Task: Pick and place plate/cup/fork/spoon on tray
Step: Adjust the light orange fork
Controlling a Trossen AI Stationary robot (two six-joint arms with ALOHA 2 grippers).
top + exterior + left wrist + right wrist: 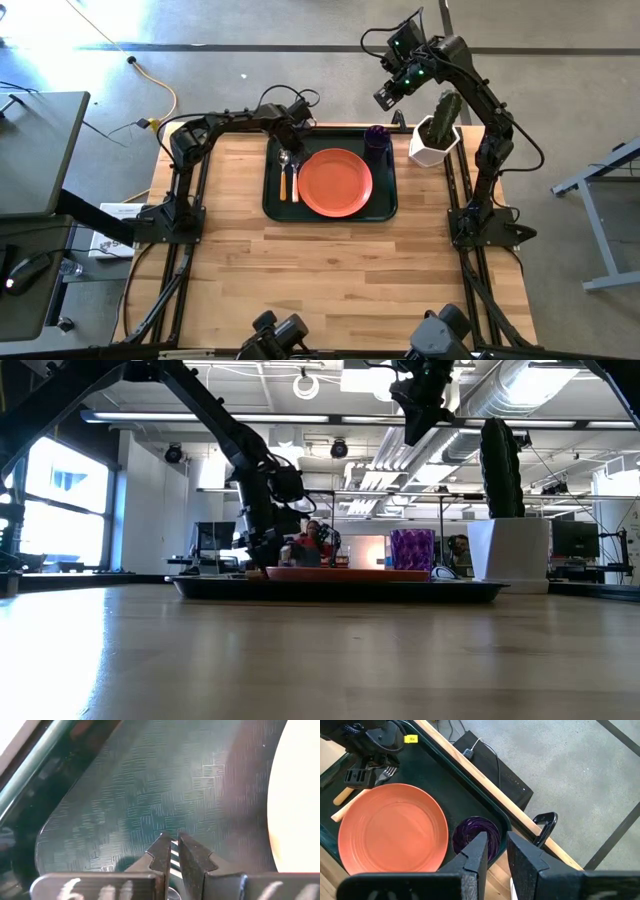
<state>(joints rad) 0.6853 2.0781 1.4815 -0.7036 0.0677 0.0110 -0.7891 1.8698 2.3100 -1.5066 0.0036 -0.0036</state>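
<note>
Wooden table: the broad plank top nearest the low camera, bearing everything we list below.

Tray: dark green, rounded corners, raised rim. We find it directly under the left pincer and below the right pincer, towards the table's middle from it.

Plate: round, orange-salmon, flat on the tray. It lies just beside the left pincer, on the side towards the right arm.

White planter with cactus: it stands on the bare table off the tray, beside the right arm.

Left pincer: low over the tray's end nearest the left arm. Its fingers are drawn almost together, and we see a striped sliver of silver metal caught in the narrow slit between them.

Right pincer: raised well above the table, beyond the tray's far rim. Its fingers stand partly apart, with nothing between them.

Cup: small, dark purple, upright in the tray corner below the right pincer, well apart from the left one.

Fork: on the tray, its tines at the left pincer; they show in the slit between the fingers.

Spoon: on the tray beside the fork, orange handle parallel to it, the bowl close by the left pincer.
</note>
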